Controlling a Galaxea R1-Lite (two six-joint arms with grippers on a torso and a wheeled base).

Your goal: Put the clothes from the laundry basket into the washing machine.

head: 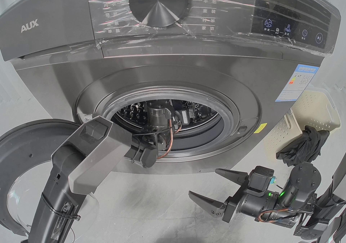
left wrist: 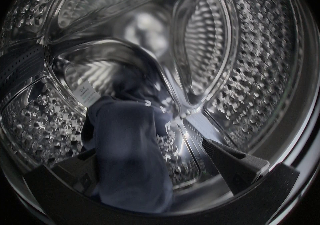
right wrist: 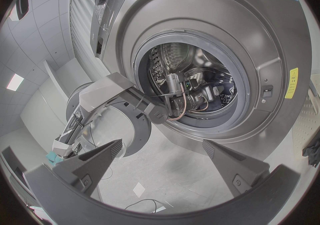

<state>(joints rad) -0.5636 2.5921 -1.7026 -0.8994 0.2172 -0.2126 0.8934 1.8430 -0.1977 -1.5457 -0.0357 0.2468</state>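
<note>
Robot test room got up as a laundry corner, not a lived-in home.

Given away by the washing machine (head: pixel 252 85) straight ahead of the right jaws, with protective film (head: pixel 216 5) clinging to its control panel and an energy label (head: pixel 298 81) stuck on the steel front; by a cream perforated laundry basket (head: pixel 317 106) on the floor just beside the machine, ahead and to the right of those jaws, a dark garment (head: pixel 304 146) draped over its rim; by bare white panelling (right wrist: pixel 43 25) with a flat light panel (right wrist: pixel 15 82) set in it, far off past the jaws; by a plain pale floor (head: pixel 151 200) beneath them, a loose cable (right wrist: pixel 143 199) trailing across it.
</note>
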